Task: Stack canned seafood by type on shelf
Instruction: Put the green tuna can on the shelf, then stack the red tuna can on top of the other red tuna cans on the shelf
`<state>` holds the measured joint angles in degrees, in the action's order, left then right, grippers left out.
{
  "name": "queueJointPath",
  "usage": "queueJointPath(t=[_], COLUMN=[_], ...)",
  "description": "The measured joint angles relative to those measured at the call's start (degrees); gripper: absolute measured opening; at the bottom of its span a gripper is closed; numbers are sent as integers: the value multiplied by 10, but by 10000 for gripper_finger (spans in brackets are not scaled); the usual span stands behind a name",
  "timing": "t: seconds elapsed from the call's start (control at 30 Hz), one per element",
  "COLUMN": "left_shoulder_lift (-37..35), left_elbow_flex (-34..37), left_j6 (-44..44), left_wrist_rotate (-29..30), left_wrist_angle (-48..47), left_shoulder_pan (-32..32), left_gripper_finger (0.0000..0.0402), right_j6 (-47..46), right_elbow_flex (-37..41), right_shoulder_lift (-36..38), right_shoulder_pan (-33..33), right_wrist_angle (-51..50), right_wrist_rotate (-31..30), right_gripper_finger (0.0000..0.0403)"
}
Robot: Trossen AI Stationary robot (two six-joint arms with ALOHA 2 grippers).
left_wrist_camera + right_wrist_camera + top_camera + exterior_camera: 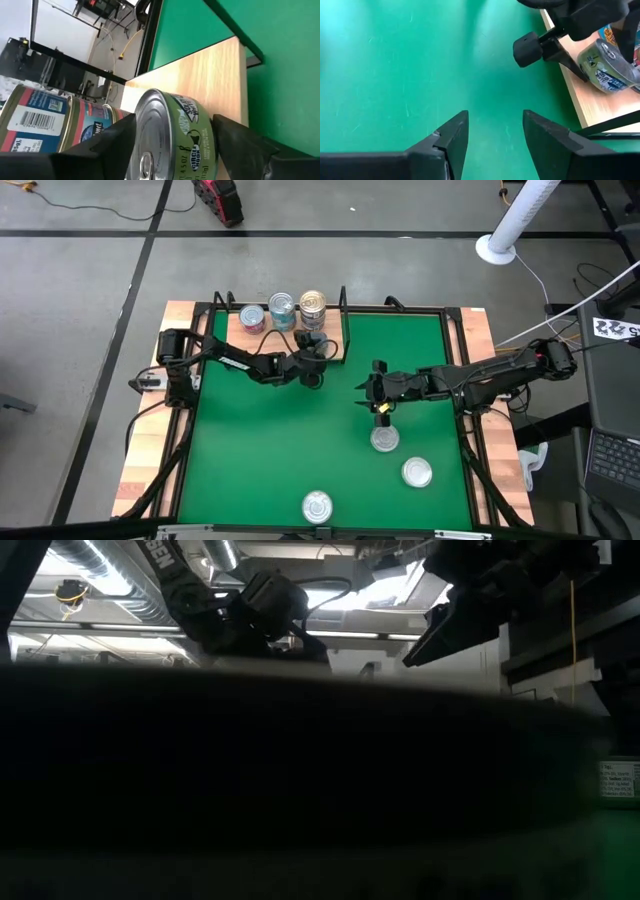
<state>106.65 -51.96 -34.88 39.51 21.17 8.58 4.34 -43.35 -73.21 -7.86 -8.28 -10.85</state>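
The shelf (335, 332) lies at the far left of the green mat (300, 440). On it stand a red tin, a blue stack and a gold-topped stack in a row, with a green tin in front of them. My left gripper (312, 340) is open, reaching toward the far edge. Its fingers stand close on either side of the green tin (175, 145), which rests with its base on the wood (210, 65). My right gripper (380, 408) hangs open over the mat's middle with nothing between its fingers (495, 135). Three more tins (385, 439) (417, 472) (317, 506) lie on the mat. My left gripper has one finger (117, 137) beside the green tin's lid side and the other (232, 137) beside its label side, coming in nearly level from the near side. Whether either finger touches the tin, I cannot tell.
Black uprights (343, 298) stand at the shelf's ends. A black frame (455, 310) borders the mat, with wood strips outside it. The low view is mostly blocked by something dark close to the lens. Open mat lies between the shelf and the loose tins.
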Motion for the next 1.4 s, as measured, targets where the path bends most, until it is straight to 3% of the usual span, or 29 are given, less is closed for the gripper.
queueJointPath(t=[0.23,0.4,0.5,1.0,1.4], left_shoulder_lift=[0,0,0,0,0], left_elbow_flex=[0,0,0,-2,-2], left_j6=[65,144,168,138,120], left_wrist_rotate=[-9,-81,-90,-90,-90], left_wrist_angle=[0,0,0,10,41], left_shoulder_pan=[-1,4,6,-22,-38], left_gripper_finger=[266,267,267,262,261], right_j6=[-28,-43,-43,-121,-131], right_elbow_flex=[0,0,0,0,0], right_shoulder_lift=[0,0,0,0,-2], right_shoulder_pan=[0,0,0,0,0], right_wrist_angle=[-60,-124,-156,-376,-398], right_wrist_rotate=[14,14,14,4,-18], right_gripper_finger=[186,186,186,186,186])
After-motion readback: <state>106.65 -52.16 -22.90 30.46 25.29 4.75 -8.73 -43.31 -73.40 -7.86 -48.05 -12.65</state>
